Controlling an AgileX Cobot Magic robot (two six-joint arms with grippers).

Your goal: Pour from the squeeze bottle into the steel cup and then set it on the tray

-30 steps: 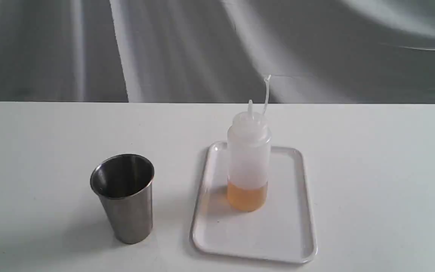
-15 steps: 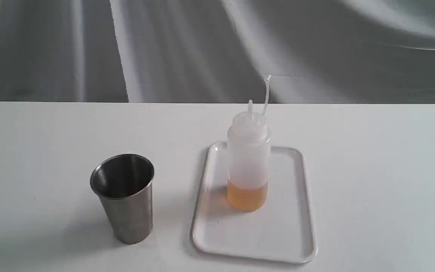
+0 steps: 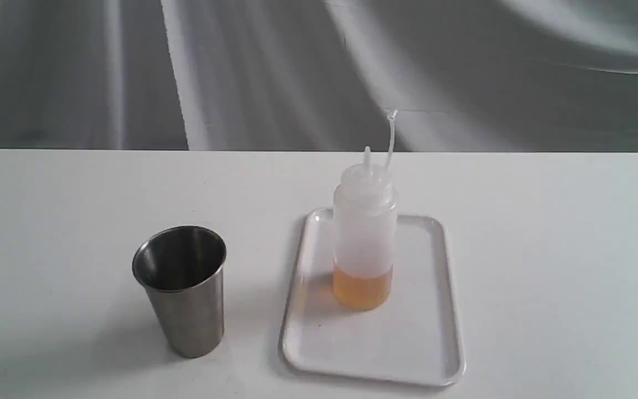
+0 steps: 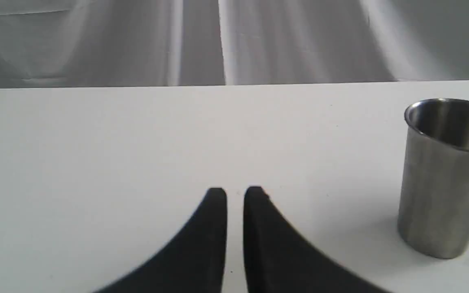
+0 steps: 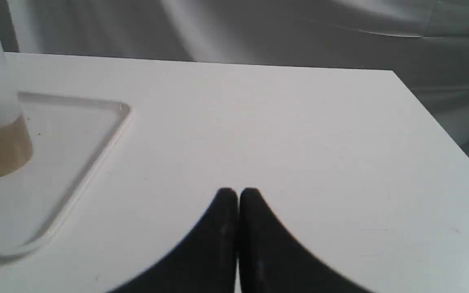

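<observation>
Bottle (image 3: 364,238) stands upright on the tray (image 3: 424,343), near its middle, with amber liquid only in its bottom part. The cup (image 3: 183,293) sits on the tabletop (image 3: 546,249) left of the tray, apart from it; whether it holds liquid I cannot tell. Left fingers (image 4: 215,219) show only a slit between them, right fingers (image 5: 223,219) are pressed together, and both hold nothing. If the pour is yet to come, the right fingers, nearer the tray, should spread wide first, close gently on the bottle's middle clear of the cap strap, then tip the nozzle right over the cup's rim
</observation>
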